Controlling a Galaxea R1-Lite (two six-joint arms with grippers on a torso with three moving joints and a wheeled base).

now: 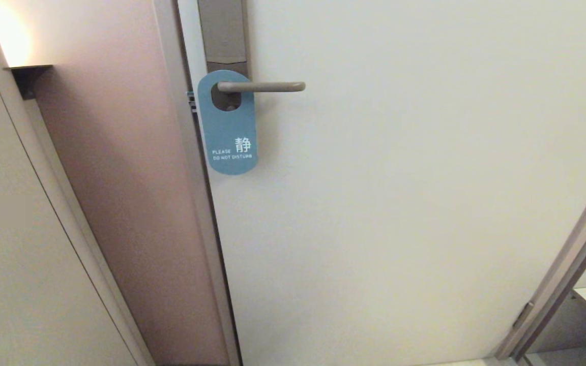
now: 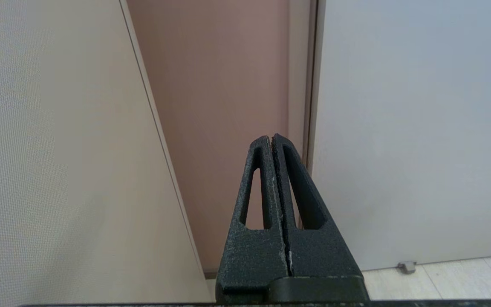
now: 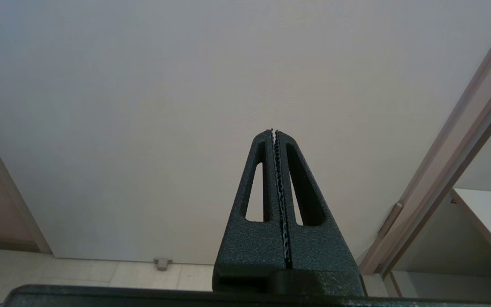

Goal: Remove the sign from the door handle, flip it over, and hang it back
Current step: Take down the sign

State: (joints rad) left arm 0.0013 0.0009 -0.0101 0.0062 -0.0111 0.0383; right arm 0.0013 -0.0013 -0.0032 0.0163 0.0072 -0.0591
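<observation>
We note the sign (image 1: 228, 124) hanging teal side out on the door handle (image 1: 262, 87) by its oval hole, while the left gripper (image 2: 272, 138) and right gripper (image 3: 274, 133) are held up in front of the door, fingers pressed together, holding nothing.

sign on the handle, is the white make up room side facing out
No, the sign hangs on the door handle with its blue "do not disturb" side out.

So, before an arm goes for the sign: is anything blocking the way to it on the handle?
Nothing visible does. The sign hangs blue side out on the door handle, with bare door around it. Neither arm shows in the head view; left gripper and right gripper are shut.
</observation>
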